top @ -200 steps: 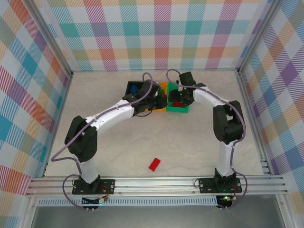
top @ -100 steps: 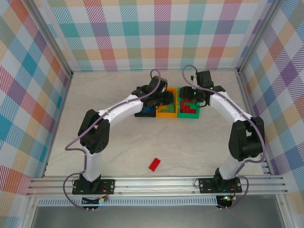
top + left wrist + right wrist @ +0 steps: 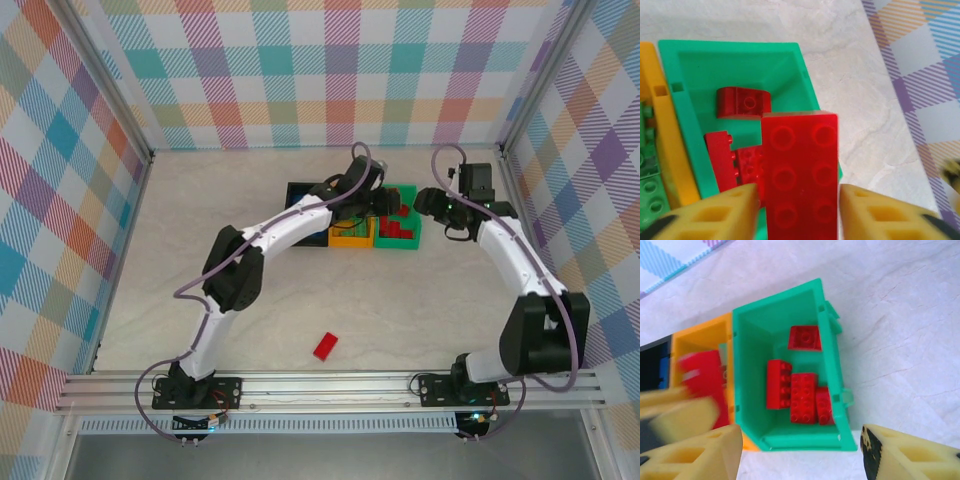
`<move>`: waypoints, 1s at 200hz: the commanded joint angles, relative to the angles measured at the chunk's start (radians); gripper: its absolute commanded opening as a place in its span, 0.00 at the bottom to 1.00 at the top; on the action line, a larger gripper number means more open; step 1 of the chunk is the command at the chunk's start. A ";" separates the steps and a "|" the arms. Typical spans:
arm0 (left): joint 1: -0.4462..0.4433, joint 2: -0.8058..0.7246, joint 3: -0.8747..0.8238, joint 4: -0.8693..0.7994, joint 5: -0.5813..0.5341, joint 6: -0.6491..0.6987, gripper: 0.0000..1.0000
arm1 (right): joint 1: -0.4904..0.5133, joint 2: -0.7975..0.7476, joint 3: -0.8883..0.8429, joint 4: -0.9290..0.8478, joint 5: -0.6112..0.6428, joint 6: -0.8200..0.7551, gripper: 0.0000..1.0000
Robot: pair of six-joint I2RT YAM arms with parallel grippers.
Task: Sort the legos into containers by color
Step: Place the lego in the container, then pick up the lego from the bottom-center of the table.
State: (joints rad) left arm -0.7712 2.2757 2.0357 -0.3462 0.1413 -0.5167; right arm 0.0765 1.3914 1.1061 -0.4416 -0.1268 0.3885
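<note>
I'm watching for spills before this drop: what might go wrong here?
The red six-stud plastic brick between the fingers of the left gripper hangs over a side wall of the green plastic bin, so it may clip the rim and tumble onto the table. The open right gripper hovers close to the same bin; they might bump.

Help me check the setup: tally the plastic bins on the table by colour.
Black open-top rectangular plastic bin: 1
Orange-yellow open-top rectangular plastic bin: 1
Green open-top rectangular plastic bin: 1
Total: 3
</note>
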 commanded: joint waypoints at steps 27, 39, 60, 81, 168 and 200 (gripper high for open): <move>-0.004 0.039 0.088 -0.077 0.012 0.039 0.79 | 0.117 -0.151 -0.180 -0.105 -0.130 -0.007 0.64; 0.002 -0.005 0.045 -0.077 -0.013 0.051 0.81 | 0.208 -0.187 -0.220 -0.132 -0.129 -0.014 0.64; 0.039 -0.133 -0.126 0.003 -0.025 0.028 0.81 | 0.386 -0.234 -0.285 -0.170 -0.116 0.013 0.64; 0.108 -0.294 -0.375 0.143 -0.022 -0.037 0.81 | 0.552 -0.252 -0.347 -0.181 -0.122 0.075 0.66; 0.249 -0.667 -0.953 0.180 -0.083 -0.087 0.82 | 0.928 -0.011 -0.251 -0.219 -0.121 0.172 0.75; 0.271 -0.724 -1.065 0.202 -0.087 -0.113 0.82 | 1.034 0.162 -0.151 -0.230 -0.137 0.154 0.76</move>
State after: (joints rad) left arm -0.5179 1.6173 1.0363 -0.1726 0.0765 -0.5999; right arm 1.0393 1.4635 0.8791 -0.6456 -0.2382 0.5430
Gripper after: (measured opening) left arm 0.820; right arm 0.754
